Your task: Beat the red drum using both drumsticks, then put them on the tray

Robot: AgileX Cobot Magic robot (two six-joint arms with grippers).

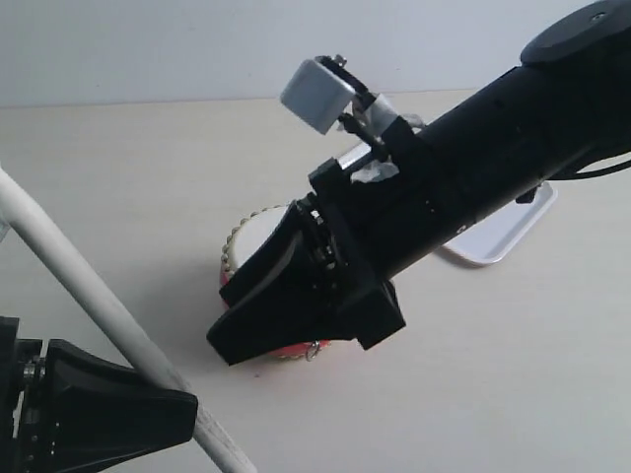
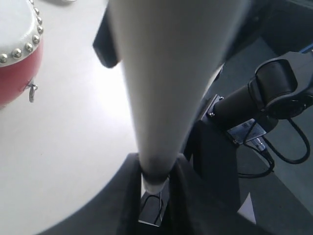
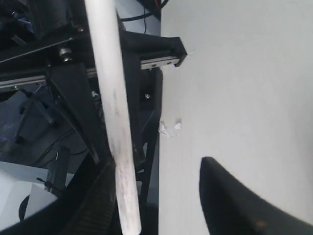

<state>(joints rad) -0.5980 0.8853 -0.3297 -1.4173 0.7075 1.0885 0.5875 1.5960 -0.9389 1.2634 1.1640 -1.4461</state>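
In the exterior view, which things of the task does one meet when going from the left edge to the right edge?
drumstick → red drum → tray

Pale beige tabletop point(image 1: 513, 374), a small white scrap point(image 3: 170, 128) near its edge, plain wall point(image 1: 148, 49) behind.

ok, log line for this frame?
left gripper shut on left stick | right gripper open, empty | neither stick on tray
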